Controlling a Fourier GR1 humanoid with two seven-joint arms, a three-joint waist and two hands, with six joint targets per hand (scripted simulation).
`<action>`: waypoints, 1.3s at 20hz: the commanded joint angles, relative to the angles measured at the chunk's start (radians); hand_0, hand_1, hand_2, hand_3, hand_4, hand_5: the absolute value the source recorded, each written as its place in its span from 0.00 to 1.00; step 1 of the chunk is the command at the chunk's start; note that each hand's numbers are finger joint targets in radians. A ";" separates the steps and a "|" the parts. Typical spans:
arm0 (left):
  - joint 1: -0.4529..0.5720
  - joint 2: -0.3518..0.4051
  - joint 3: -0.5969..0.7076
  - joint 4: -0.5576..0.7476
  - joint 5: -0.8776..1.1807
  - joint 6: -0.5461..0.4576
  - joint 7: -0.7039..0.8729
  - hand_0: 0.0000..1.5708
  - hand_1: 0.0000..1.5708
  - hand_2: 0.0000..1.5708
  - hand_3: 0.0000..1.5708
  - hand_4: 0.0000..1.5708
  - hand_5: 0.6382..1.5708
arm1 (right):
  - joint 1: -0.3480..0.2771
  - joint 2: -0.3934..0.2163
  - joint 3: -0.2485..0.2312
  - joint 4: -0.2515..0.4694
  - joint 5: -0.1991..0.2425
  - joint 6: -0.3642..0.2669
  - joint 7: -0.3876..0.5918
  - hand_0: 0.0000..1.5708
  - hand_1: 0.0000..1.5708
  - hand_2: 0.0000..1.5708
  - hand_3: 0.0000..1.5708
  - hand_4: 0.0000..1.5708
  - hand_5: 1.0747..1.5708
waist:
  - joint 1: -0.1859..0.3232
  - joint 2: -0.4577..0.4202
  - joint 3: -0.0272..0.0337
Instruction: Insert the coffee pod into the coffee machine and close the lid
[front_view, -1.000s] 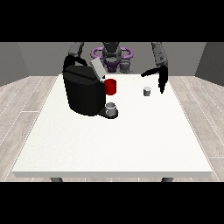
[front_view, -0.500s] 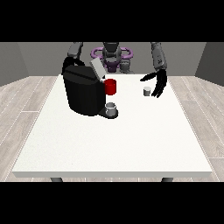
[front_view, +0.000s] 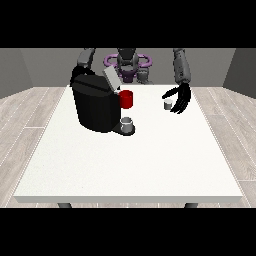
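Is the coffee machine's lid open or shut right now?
Open. The grey lid stands tilted up above the black coffee machine, not lying flat on its top.

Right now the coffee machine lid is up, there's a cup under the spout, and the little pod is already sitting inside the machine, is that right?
Not quite. The pod isn't inside the machine; it stands on the table, beside the robot hand at the view's right. The front view shows this. The coffee machine lid is up and a cup sits under the spout.
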 joint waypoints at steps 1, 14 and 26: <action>-0.020 -0.003 -0.025 0.031 -0.069 0.055 0.001 0.41 0.41 0.50 0.34 0.00 1.00 | -0.005 -0.026 -0.020 0.009 -0.009 0.011 0.029 0.00 0.00 0.00 0.00 0.34 1.00 | -0.004 -0.019 -0.0008; -0.050 0.006 -0.016 0.160 -0.179 0.221 -0.113 0.59 0.59 0.66 0.52 0.18 1.00 | -0.031 0.015 -0.009 -0.008 -0.022 -0.021 0.034 0.00 0.00 0.00 0.00 0.31 1.00 | -0.010 0.021 -0.0012; -0.145 0.000 -0.028 0.101 -0.181 0.097 -0.187 0.92 0.92 0.92 0.88 0.40 1.00 | -0.027 -0.007 -0.053 0.099 -0.053 -0.009 -0.005 0.00 0.00 0.00 0.00 0.32 1.00 | 0.031 -0.042 -0.0007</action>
